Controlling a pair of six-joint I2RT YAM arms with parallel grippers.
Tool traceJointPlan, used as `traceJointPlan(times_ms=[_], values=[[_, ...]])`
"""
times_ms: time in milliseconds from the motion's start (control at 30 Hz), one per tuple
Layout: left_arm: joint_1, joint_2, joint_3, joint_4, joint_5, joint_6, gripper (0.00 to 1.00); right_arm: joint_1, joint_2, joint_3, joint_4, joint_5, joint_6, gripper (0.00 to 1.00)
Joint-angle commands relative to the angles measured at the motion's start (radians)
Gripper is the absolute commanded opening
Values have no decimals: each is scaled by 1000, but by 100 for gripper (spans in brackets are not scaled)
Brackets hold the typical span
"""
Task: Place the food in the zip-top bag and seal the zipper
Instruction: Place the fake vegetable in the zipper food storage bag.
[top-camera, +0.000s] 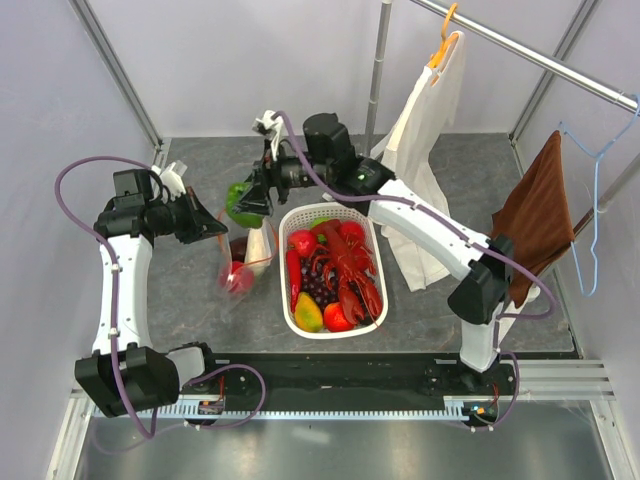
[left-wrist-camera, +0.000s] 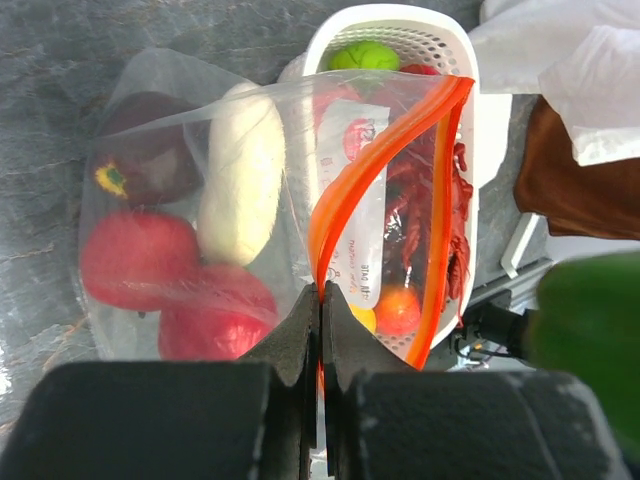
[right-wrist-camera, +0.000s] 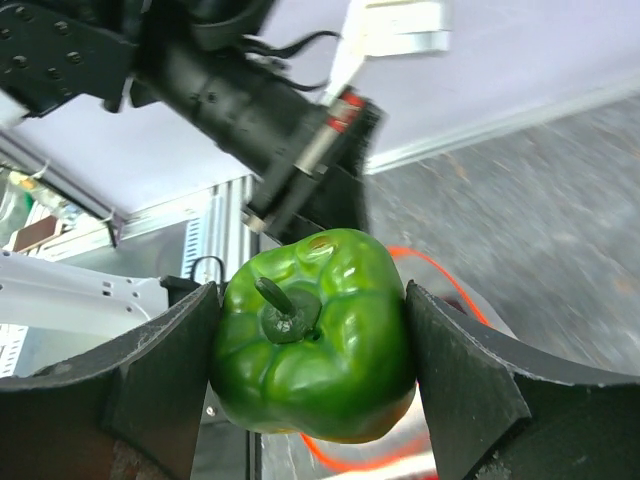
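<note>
The clear zip-top bag (left-wrist-camera: 200, 200) hangs open from my left gripper (left-wrist-camera: 321, 300), which is shut on its orange-red zipper strip (left-wrist-camera: 345, 195). Inside the bag lie two red fruits (left-wrist-camera: 135, 260), a white radish (left-wrist-camera: 240, 170) and a dark purple bulb (left-wrist-camera: 145, 150). My right gripper (right-wrist-camera: 312, 340) is shut on the green pepper (right-wrist-camera: 315, 335) and holds it just above the bag's mouth (top-camera: 243, 205). The bag also shows in the top view (top-camera: 240, 262), left of the basket. The red lobster (top-camera: 350, 265), grapes, a red fruit and a yellow piece (top-camera: 308, 315) lie in the basket.
The white slotted oval basket (top-camera: 378, 250) stands mid-table, right of the bag. A white cloth (top-camera: 425, 130) and a brown cloth (top-camera: 535, 215) hang from a rail at the back right. Bare grey tabletop lies around the basket.
</note>
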Motion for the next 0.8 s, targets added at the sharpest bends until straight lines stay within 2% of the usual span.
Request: traceJointPlan(times_ms=[0,233,267,333,400,600,767], values=[[12,8,18,32,76,-27,2,60,33,-12,138,-16,4,62],[40,16,27,21,179,-27,2,88,27,-145,205,111,-232,70],[43,16,27,21,185,-26,2,89,32,-152,205,117,-286,76],[52,19,24,21,211,-29,2,88,42,-157,205,130,-340,83],[55,19,23,21,214,-30,2,89,47,-160,204,142,-357,98],[68,17,18,20,203,-24,2,89,-13,-143,178,163,-306,98],[69,16,18,18,195,-23,2,80,-111,-226,75,248,-239,98]])
